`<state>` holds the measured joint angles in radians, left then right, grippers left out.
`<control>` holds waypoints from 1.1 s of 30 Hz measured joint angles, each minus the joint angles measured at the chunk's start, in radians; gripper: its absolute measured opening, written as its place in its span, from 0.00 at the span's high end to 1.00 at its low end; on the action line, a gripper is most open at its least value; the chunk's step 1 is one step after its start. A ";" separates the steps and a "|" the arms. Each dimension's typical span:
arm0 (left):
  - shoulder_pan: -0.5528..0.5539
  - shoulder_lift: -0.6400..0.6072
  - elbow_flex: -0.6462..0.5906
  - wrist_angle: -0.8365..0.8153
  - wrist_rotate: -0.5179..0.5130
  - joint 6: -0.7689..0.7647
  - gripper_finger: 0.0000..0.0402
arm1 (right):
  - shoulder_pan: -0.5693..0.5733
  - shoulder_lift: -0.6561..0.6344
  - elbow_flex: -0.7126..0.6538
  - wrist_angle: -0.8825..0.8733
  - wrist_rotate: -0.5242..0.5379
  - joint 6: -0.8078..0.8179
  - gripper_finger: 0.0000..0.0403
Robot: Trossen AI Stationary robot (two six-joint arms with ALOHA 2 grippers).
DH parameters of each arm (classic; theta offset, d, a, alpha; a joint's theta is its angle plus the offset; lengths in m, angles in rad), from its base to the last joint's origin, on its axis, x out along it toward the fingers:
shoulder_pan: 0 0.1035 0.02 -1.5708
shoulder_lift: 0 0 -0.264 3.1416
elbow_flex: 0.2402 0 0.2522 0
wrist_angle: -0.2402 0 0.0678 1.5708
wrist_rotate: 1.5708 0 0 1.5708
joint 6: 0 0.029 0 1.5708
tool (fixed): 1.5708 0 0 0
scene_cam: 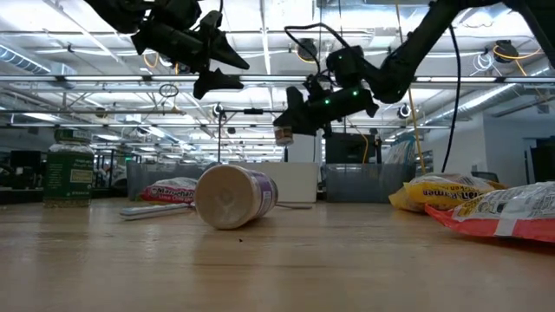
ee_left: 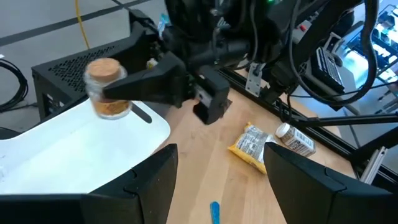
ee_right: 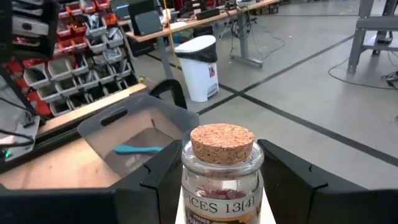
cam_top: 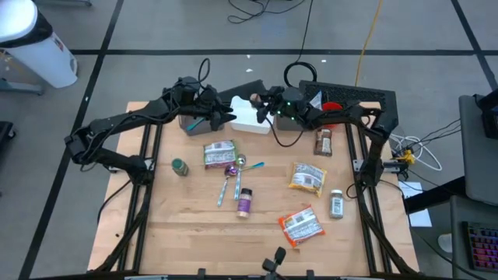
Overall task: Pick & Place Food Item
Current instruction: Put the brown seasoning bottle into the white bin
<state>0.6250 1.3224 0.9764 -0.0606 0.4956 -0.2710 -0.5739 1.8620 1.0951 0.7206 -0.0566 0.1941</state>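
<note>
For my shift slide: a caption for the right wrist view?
Right gripper holds a corked spice jar above a white bin.

This was a robotics lab or workshop. A wooden surface (cam_top: 194, 225) stood on a grey floor marked with black tape lines (cam_top: 233, 52) and strewn with cables (cam_top: 257, 9). Beyond it were wall racks of parts bins (ee_right: 68, 68), long workbenches (ee_right: 205, 18), a white bin (ee_right: 198, 67) and exposed ceiling trusses (scene_cam: 260, 82).
</note>
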 joint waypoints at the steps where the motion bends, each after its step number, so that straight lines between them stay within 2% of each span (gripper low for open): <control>1: 0.000 0.000 0.000 0.000 0.000 0.000 0.39 | 0.003 0.015 0.015 0.007 0.000 0.002 0.58; 12: 0.000 0.000 0.000 -0.004 -0.007 0.004 0.39 | 0.027 0.195 0.205 -0.018 -0.050 0.018 0.58; 22: 0.000 0.000 0.000 -0.004 -0.009 0.013 0.39 | 0.026 0.216 0.226 -0.030 -0.049 0.025 0.58; 33: 0.004 0.000 0.001 -0.019 -0.011 0.035 0.39 | 0.031 0.213 0.226 -0.171 -0.105 0.029 0.58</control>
<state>0.6289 1.3224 0.9771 -0.0796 0.4847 -0.2359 -0.5433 2.0747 1.3212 0.5499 -0.1617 0.2234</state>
